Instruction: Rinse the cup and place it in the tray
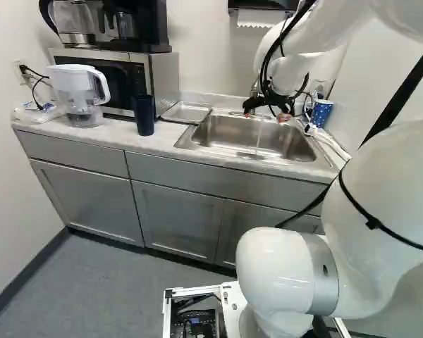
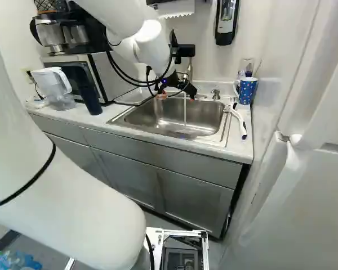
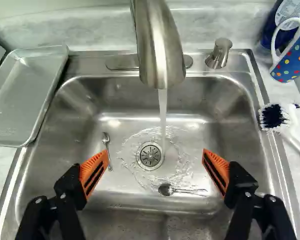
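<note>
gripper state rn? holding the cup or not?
Gripper: open, nothing between its fingers, over the sink. Not holding the cup.

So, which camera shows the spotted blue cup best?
The right base view: the cup shows whole, handle included. The wrist view shows it larger but cut off; the left base view shows it small, handle unclear.

Spotted blue cup (image 3: 294, 59) stands, seemingly upright, beside the sink (image 3: 122, 100); shallow metal tray (image 3: 25, 95) lies flat opposite.
</note>
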{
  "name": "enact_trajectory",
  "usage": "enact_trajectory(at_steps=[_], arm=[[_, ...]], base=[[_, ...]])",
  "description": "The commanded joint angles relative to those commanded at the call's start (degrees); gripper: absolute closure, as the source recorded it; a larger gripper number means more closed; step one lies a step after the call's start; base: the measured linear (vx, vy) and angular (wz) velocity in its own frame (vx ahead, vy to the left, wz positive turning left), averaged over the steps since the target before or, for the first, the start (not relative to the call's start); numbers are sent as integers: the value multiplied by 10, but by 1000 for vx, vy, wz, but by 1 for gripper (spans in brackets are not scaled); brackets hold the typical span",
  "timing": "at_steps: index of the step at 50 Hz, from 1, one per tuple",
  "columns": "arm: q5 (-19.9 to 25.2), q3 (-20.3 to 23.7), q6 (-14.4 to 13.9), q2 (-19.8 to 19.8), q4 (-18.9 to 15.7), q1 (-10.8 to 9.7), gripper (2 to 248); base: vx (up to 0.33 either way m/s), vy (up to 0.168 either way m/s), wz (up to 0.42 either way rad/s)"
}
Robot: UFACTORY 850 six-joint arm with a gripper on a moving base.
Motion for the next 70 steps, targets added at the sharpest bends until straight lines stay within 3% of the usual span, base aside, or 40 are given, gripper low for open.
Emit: enact_trajectory(at_steps=[28, 70], arm=[[0, 5, 0, 5, 0, 13, 3], [0, 25, 0, 27, 0, 85, 3]], base=[[0, 0, 0], [0, 0, 0]])
